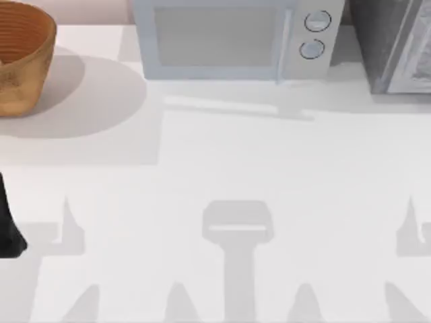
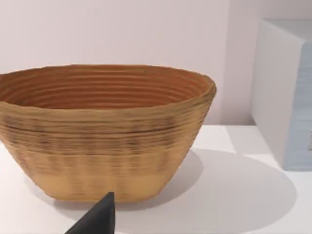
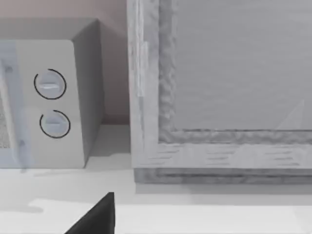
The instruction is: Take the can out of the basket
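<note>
Sitting unlabelled, basket (image 1: pixel 23 57), beside microwave (image 1: pixel 232 37)

Basket (image 1: pixel 23 60) cropped at left edge; interior partly visible.

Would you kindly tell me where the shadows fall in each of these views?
Top view: the basket throws a broad rounded shadow toward the table's right, and grey arm-shaped shadows lie along the near table. Left wrist view: the basket's shadow spreads toward the microwave. Right wrist view: a faint shadow sits under the microwave and the grey cabinet.
</note>
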